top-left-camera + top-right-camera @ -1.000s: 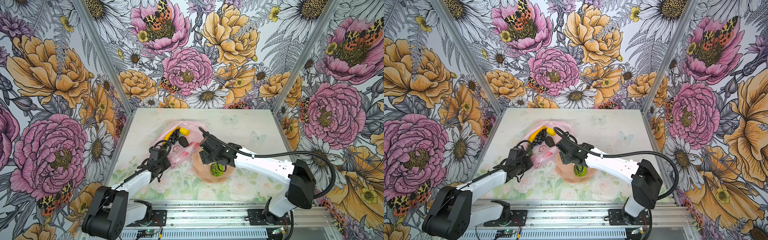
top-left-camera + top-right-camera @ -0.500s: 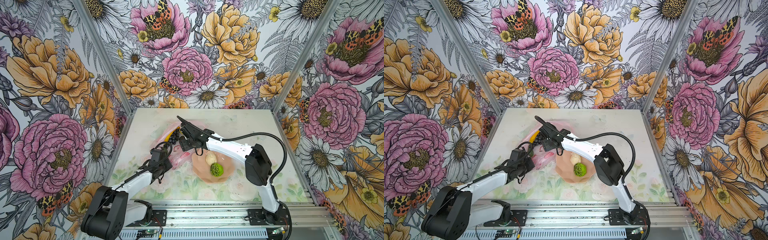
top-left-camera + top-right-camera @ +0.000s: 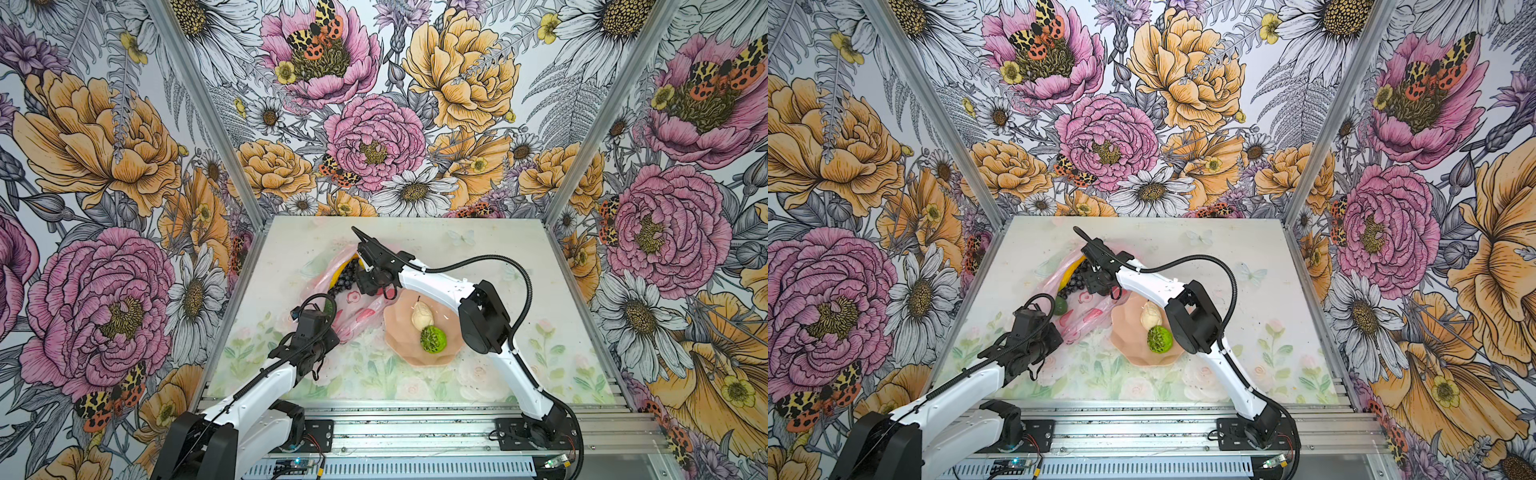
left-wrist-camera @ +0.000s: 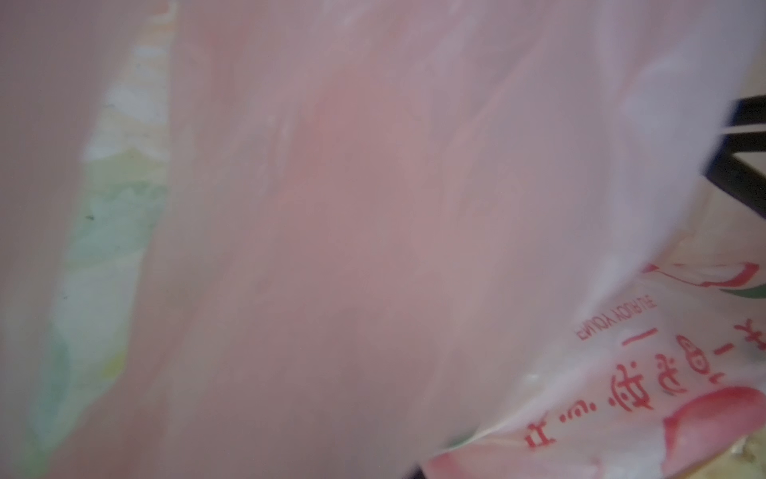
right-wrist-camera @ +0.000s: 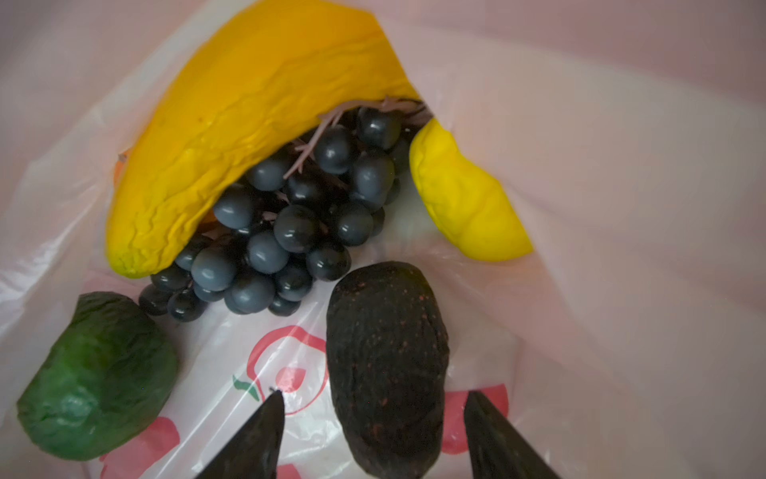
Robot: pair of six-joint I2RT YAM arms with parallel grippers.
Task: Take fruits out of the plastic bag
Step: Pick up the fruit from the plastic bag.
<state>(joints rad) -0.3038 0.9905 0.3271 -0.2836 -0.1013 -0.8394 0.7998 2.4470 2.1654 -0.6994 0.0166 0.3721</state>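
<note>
The pink plastic bag [image 3: 357, 316] lies at centre-left of the table, its mouth held up. My left gripper [image 3: 330, 334] is at the bag's near edge, shut on the film; pink film [image 4: 373, 207] fills the left wrist view and hides the fingers. My right gripper [image 5: 373, 394] is inside the bag, open, one finger on each side of a dark avocado [image 5: 385, 365] without touching it. Beyond it lie a grape bunch [image 5: 298, 215], a banana [image 5: 248, 137], a lemon [image 5: 468, 203] and a green fruit [image 5: 99, 377]. A cream pear [image 3: 422, 318] and lime-green ball [image 3: 433, 338] rest outside the bag.
The pear and the ball sit in a peach scalloped dish [image 3: 399, 332] just right of the bag, under the right arm's forearm. Flowered walls close in the table at the back and on both sides. A metal rail runs along the front edge.
The right arm swung from above the dish, leftward and away, into the bag's mouth, with its jaws slightly narrower. The left arm kept its hold but drew back slightly toward the front edge.
</note>
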